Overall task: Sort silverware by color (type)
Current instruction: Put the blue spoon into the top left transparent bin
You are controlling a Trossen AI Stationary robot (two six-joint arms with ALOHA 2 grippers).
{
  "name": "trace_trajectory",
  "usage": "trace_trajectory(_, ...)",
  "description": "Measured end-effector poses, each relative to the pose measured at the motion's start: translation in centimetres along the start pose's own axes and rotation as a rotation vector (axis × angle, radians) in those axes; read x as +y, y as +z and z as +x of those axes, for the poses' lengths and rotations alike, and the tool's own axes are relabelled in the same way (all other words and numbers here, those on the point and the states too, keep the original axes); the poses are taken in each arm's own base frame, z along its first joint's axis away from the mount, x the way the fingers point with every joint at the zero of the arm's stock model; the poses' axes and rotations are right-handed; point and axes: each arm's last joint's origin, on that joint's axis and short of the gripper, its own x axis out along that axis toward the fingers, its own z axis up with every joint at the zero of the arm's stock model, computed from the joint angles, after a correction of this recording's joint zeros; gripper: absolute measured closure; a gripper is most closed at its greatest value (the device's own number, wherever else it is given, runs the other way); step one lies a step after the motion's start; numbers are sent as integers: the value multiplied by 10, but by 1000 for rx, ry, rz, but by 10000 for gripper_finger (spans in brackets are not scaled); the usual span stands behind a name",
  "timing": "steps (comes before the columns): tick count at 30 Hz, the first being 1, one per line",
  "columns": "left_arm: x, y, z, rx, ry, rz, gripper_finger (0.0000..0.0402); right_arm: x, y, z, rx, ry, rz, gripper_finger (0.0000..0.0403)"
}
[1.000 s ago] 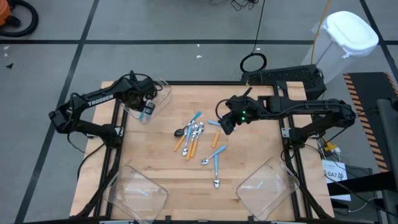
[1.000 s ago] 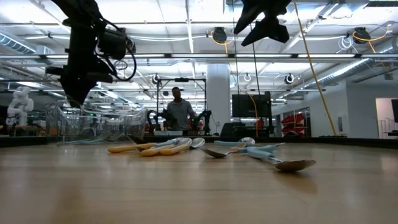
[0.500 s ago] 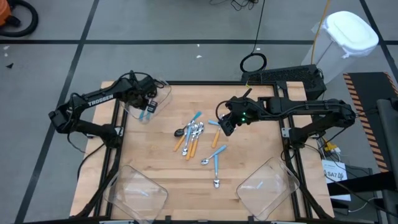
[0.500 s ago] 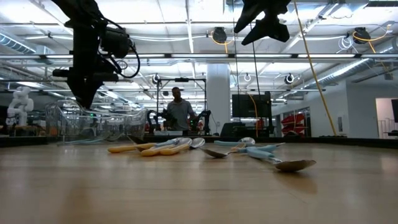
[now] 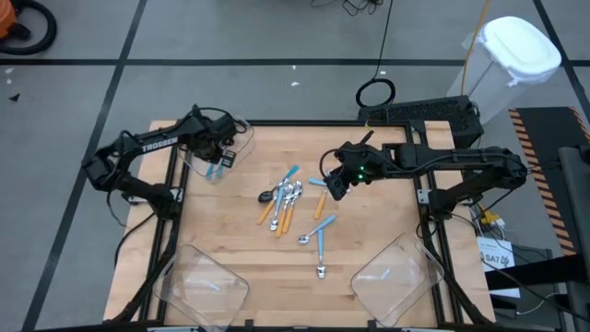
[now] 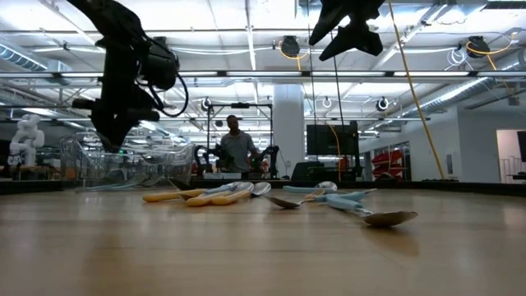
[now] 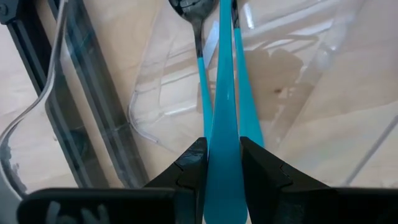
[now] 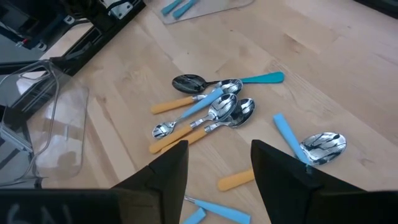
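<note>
— What has changed since a second ago?

— Only the left arm: its elbow has swung farther back, while the left gripper (image 5: 218,159) stays over the clear bin (image 5: 241,136) at the tabletop's (image 5: 369,242) far-left corner. The right arm has not moved.

— Where is the silverware?

— A blue-handled spoon (image 7: 222,118) is pinched between the left fingers (image 7: 194,163), its bowl cut off. Two more lie in the bin below. The right gripper (image 5: 332,183) hovers spread and empty, just right of the spoon pile (image 5: 288,199) mid-tabletop.
</note>
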Motion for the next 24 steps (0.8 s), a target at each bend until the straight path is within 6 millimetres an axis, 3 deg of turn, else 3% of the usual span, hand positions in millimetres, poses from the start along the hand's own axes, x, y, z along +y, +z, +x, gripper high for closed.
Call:
trace_trajectory(11,-3,2,8,33,21,-2,322,0,0,0,0,0,-2,232)
trace_trajectory(19,-1,3,9,41,26,-29,281,0,0,0,0,-1,-8,232)
trace_trajectory(24,-2,3,8,60,-9,-8,276,0,0,0,1,0,-16,232)
